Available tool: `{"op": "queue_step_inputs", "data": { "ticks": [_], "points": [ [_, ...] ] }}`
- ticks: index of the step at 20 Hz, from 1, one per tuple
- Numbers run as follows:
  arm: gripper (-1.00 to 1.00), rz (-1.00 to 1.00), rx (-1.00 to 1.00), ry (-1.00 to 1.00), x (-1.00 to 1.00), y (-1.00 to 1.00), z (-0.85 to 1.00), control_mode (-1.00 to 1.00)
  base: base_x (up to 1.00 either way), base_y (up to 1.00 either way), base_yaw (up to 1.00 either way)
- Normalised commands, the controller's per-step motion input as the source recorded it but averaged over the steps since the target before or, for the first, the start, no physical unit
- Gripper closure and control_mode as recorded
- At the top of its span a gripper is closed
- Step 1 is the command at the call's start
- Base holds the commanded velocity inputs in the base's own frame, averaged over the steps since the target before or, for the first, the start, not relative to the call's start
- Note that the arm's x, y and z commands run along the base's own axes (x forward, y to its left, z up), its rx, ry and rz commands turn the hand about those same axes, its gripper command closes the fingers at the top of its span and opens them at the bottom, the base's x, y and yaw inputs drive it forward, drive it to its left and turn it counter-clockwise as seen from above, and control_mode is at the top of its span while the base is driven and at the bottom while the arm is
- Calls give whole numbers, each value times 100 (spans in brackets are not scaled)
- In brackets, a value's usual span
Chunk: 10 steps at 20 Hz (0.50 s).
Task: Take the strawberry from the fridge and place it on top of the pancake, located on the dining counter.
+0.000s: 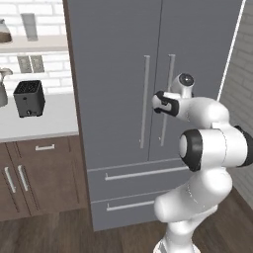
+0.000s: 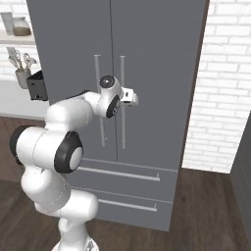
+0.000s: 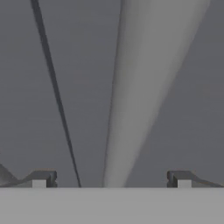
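The fridge (image 1: 118,74) stands shut, both doors flush, and the jaws (image 3: 111,179) are spread wide with nothing between them but air and a silver handle (image 3: 140,87) just ahead. In the hand view that handle runs up from the gap between the two fingertips (image 3: 41,178), slightly nearer the far tip than centred, and the dark seam between the doors slants off to the near side of it. From the right base view the hand sits against the right-hand handle (image 2: 122,108) at about mid height; I cannot tell whether the tips already touch it.

The strawberry is not to be seen; by the task it lies behind these closed doors, so the step in hand is opening one of them. The pancake and the dining counter are elsewhere.

The handle is a stiff, smooth metal bar, likely slippery, so the jaws should close square across it, bar centred between the tips, and pull along the door's swing so the grip does not slide up or down. The door itself probably feels heavy against the hinge.

The strawberry, once reached, should be light, soft and easily bruised, and small against the tips. It would be best taken across its widest part with a gentle squeeze, low enough that it cannot roll or pop out sideways.
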Motion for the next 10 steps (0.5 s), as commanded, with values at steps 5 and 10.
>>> {"op": "queue_step_inputs", "data": {
  "ticks": [5, 10],
  "points": [
    [-100, 0, 0, 0, 49, -16, -26, -100, 0, 0, 0],
    [100, 0, 0, -3, 44, -8, -41, -100, 0, 0, 0]
  ]
}}
